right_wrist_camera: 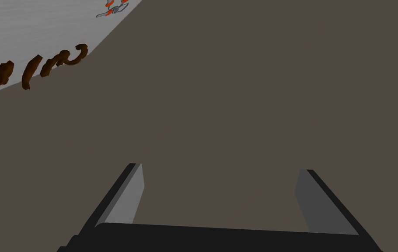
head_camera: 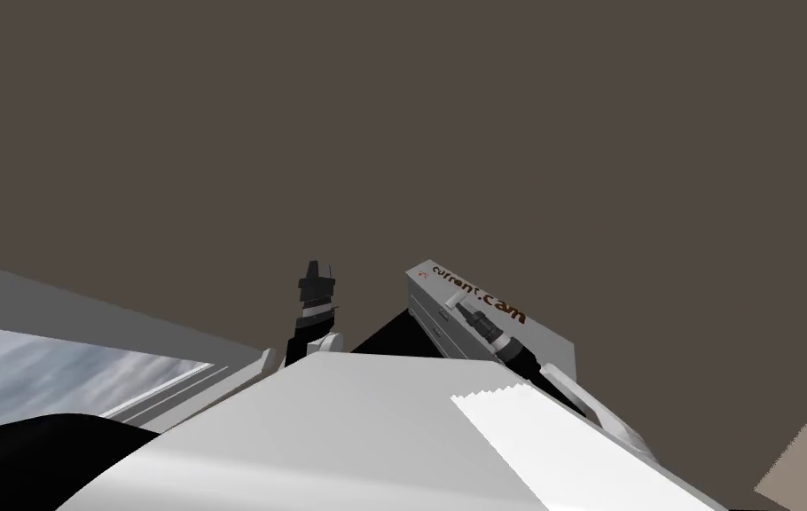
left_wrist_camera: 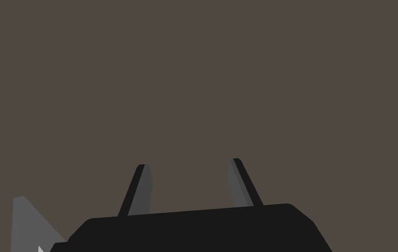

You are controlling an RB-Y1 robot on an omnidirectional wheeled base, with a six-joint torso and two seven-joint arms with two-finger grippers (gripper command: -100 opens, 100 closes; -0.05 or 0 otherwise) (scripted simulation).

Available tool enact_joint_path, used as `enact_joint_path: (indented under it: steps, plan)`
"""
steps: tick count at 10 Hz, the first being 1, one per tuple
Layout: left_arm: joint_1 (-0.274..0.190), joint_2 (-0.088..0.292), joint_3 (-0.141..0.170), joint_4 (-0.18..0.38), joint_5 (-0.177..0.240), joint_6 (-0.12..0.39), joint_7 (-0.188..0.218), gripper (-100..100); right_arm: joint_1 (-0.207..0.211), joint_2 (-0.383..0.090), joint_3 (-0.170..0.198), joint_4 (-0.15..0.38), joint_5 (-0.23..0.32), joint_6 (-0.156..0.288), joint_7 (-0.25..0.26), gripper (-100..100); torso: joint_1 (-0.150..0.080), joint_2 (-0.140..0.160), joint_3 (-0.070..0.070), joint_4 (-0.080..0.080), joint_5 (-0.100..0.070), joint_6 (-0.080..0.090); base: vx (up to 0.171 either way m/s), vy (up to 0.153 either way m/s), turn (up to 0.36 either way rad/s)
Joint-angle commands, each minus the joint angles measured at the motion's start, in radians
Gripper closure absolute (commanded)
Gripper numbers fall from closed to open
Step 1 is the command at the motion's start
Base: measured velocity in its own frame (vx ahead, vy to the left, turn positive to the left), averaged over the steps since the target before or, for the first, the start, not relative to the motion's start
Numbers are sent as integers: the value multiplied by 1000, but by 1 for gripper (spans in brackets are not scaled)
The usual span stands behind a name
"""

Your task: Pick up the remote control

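My left gripper (left_wrist_camera: 189, 162) and right gripper (right_wrist_camera: 220, 168) stand open before a flat brown-grey surface (head_camera: 481, 133); a white lettered box (right_wrist_camera: 40, 30) is near the right one.

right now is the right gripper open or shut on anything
Open. In the right wrist view the right gripper shows its two fingers wide apart with nothing between them; the white lettered box lies clear of them.

Left gripper (left_wrist_camera: 189, 162) faces flat grey-brown surface (left_wrist_camera: 220, 78). Two thin fingers (left_wrist_camera: 143, 192) rise from dark body (left_wrist_camera: 193, 232), spread apart, tips leaning slightly toward each other, nothing between them. Plain surface behind fingers, unmarked. Light grey wedge (left_wrist_camera: 23, 223) beside body, on one finger's outer side; what it is, cannot tell.
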Motion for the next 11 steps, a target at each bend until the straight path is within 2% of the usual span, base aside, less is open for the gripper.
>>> enact_joint_path:
  steps: [1,2,3,4,5,6,7,8,9,10,11]
  plan:
    - [0,0,0,0,0,0,0,0,1,-50,21,50,30,0,28,-100,0,0,0,0,0,0,-40,-45,383]
    - [0,0,0,0,0,0,0,0,1,-59,21,61,30,0,28,-100,-1,0,0,0,0,-1,-34,-38,255]
    - [0,0,0,0,0,0,0,0,4,-99,40,98,56,-5,53,-100,0,-1,0,0,0,0,-45,-26,435]
    - [0,0,0,0,0,0,0,0,4,-107,40,114,56,-5,53,-100,0,0,0,0,0,-1,-43,-34,299]
    - [0,0,0,0,0,0,0,0,8,-153,58,149,83,-11,78,-100,0,0,0,0,0,0,-55,-45,325]
    - [0,0,0,0,0,0,0,0,8,-155,58,166,83,-11,78,-100,-1,0,0,0,0,0,-47,-35,297]
    - [0,0,0,0,0,0,0,0,12,-203,77,206,109,-16,103,-100,0,0,0,0,0,0,-54,-31,377]
    - [0,0,0,0,0,0,0,0,12,-203,77,219,109,-16,103,-100,0,0,0,0,0,0,-45,-25,279]
    - [0,0,0,0,0,0,0,0,16,-249,95,260,135,-21,128,-100,0,-1,0,0,0,1,-59,-33,357]
    - [0,0,0,0,0,0,0,0,16,-249,95,272,135,-21,128,-100,0,0,0,0,0,0,-56,-29,324]
    - [0,0,0,0,0,0,0,0,20,-294,114,297,160,-26,152,-100,0,0,0,0,0,0,-59,-23,378]
